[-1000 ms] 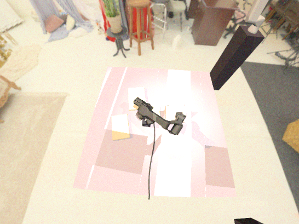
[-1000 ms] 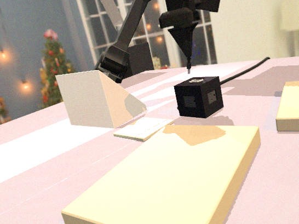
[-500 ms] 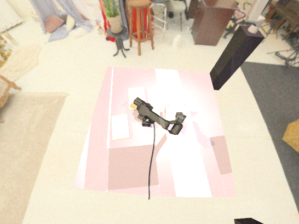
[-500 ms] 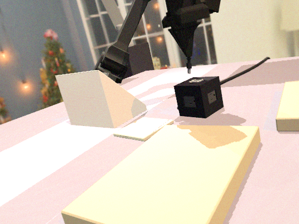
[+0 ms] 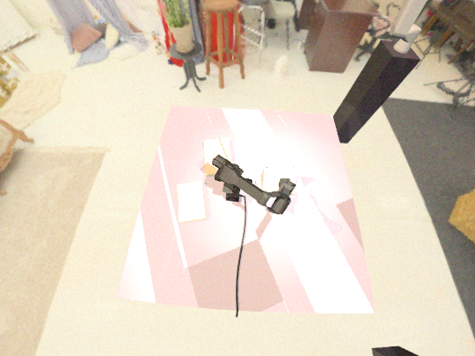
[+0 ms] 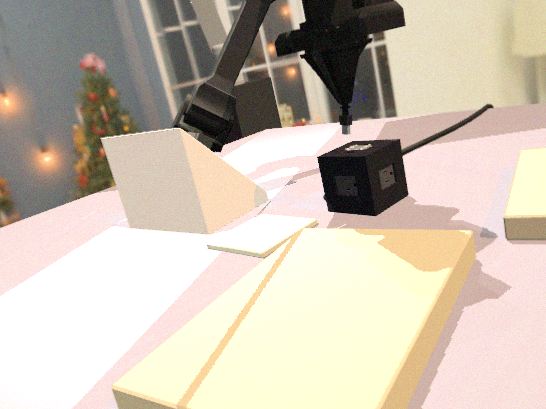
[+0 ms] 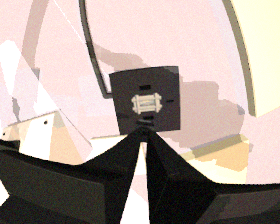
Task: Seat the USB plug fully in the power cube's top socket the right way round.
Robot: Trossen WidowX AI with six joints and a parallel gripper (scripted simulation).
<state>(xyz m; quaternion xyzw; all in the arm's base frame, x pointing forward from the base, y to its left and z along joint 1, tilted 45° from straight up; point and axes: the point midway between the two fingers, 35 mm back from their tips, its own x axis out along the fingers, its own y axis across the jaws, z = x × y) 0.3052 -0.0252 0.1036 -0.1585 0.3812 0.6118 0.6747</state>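
Observation:
The black power cube [image 5: 232, 198] [image 6: 347, 183] [image 7: 124, 85] stands upright on the table, its cord running off one side. Its top carries a pale fitting [image 6: 359, 147] [image 7: 147, 103] with small dark slots around it. My gripper [image 6: 345, 106] [image 7: 144, 135] points down and is shut on the small black USB plug [image 6: 345, 120]. The plug's metal end [image 6: 346, 129] points down in the air, a little above the cube top and apart from it. The fingertips hide most of the plug in the wrist view. Which way round the plug faces cannot be told.
A pale wedge-shaped block [image 6: 155, 181] stands beside a thin flat card [image 6: 262, 235]. A large pale yellow slab [image 6: 300, 321] lies in front of the cube in the exterior view, and another slab [image 5: 191, 202] [image 6: 530, 191] lies to its right. The black cord [image 5: 240, 253] [image 6: 450, 130] trails over the table.

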